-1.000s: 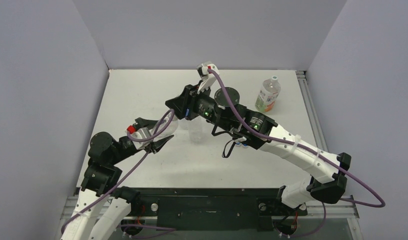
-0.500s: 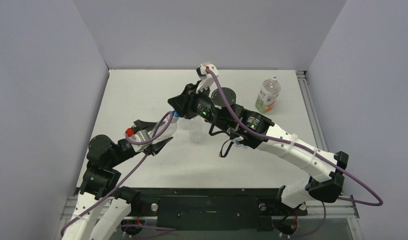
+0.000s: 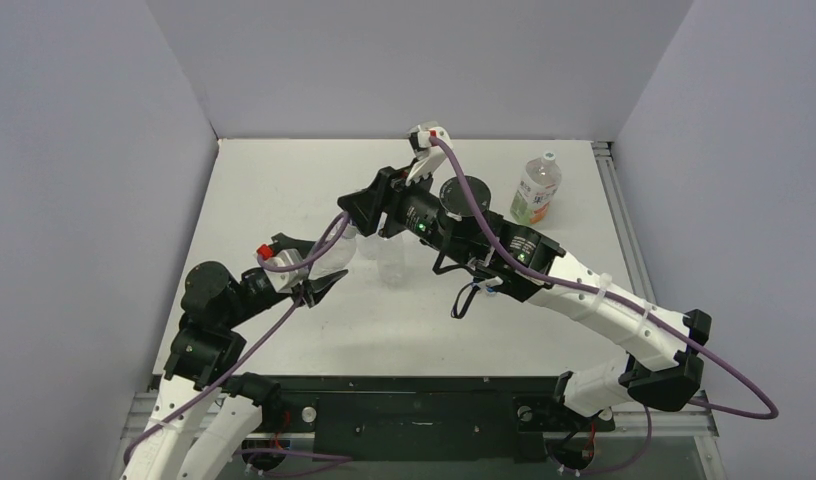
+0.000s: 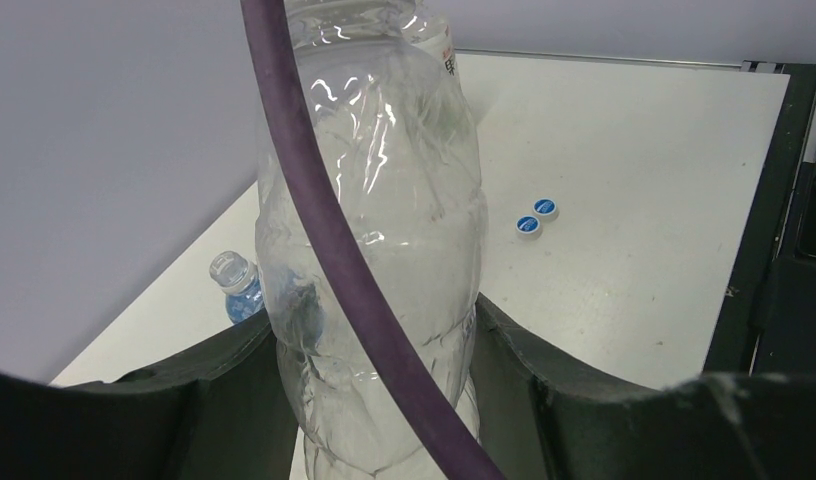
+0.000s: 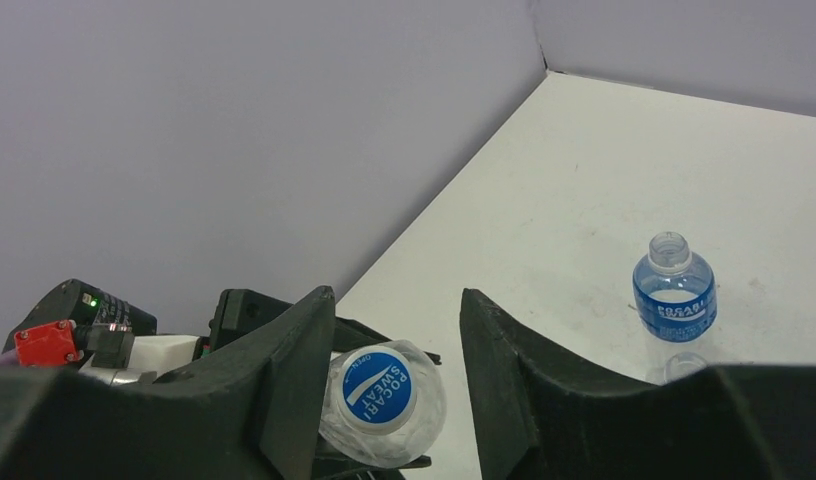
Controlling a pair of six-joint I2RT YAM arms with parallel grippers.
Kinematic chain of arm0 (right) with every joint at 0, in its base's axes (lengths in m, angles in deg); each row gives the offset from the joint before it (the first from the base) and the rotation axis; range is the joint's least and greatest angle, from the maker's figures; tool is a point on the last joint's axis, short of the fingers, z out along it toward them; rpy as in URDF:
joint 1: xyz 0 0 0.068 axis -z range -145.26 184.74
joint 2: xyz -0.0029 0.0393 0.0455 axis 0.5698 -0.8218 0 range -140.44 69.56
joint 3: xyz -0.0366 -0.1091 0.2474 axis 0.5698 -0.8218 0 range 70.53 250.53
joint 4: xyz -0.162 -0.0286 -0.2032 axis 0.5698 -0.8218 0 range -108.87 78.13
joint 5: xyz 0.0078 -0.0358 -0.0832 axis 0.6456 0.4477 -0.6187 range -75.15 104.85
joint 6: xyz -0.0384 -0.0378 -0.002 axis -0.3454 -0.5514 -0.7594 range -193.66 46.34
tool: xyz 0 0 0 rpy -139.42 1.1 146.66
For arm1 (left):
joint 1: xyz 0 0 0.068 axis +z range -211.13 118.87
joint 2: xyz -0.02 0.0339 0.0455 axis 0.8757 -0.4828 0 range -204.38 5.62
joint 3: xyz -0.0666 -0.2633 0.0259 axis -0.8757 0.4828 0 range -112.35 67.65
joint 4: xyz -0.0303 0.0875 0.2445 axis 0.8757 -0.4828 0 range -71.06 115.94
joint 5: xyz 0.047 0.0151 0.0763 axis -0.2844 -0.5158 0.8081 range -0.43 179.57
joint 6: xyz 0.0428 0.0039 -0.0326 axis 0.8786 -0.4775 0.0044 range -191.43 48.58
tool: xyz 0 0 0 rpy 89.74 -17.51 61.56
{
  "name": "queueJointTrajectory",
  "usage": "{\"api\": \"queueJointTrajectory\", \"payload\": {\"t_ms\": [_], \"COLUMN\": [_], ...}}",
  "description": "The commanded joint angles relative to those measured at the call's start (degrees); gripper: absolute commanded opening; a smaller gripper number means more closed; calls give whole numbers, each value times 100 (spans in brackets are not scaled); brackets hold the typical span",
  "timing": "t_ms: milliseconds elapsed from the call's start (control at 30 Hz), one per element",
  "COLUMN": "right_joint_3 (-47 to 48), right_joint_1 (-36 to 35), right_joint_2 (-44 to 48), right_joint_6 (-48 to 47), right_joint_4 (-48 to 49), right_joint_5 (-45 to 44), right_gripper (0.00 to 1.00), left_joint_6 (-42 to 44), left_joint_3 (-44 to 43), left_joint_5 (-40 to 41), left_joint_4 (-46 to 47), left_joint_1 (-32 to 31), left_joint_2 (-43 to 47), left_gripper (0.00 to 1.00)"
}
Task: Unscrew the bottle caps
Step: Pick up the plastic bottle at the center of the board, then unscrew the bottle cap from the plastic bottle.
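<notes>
My left gripper (image 4: 374, 320) is shut on the body of a plain clear bottle (image 4: 374, 230) and holds it tilted above the table; in the top view this gripper (image 3: 322, 283) is at the left centre. The bottle's blue cap (image 5: 377, 390) sits between the fingers of my right gripper (image 5: 396, 300), which is open; the left finger is close to the cap and there is a gap on the right. Two loose blue caps (image 4: 536, 216) lie on the table. A blue-labelled bottle (image 5: 672, 290) stands uncapped.
A wider bottle with an orange-and-green label and a white cap (image 3: 536, 190) stands at the back right. Another clear bottle (image 3: 392, 262) stands under the right arm. A purple cable (image 4: 324, 220) crosses the left wrist view. Grey walls enclose the table (image 3: 284, 180).
My right gripper has opened around the blue cap after being shut on it half a second ago, and its wrist has turned. The left gripper still holds the bottle, barely shifted.
</notes>
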Motion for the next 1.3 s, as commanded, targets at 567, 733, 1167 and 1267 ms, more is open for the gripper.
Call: {"api": "queueJointTrajectory", "payload": {"t_ms": [567,733,1167,1267], "right_joint_3": [-104,-159,-282,-471], "right_joint_1": [-112,-114,-103,-11], "right_joint_2": [-213,-157,25,267], "right_joint_6": [185,180,-92,-558], "right_joint_4": [139,165,484,811], "right_joint_5": [218,140,357,1024], "right_gripper": [43,36,0,0], "left_joint_6": [-285,-328,-972,-1389], "left_joint_3": [-190,-200,-217,-321], "left_joint_5": [1497,1518,1419,1099], "left_joint_4": [313,328,394,517], "left_joint_1": [-11,-11,-11,-11], "left_joint_2": [-131,-110,-43,-4], "left_gripper": [19,19,19,19]}}
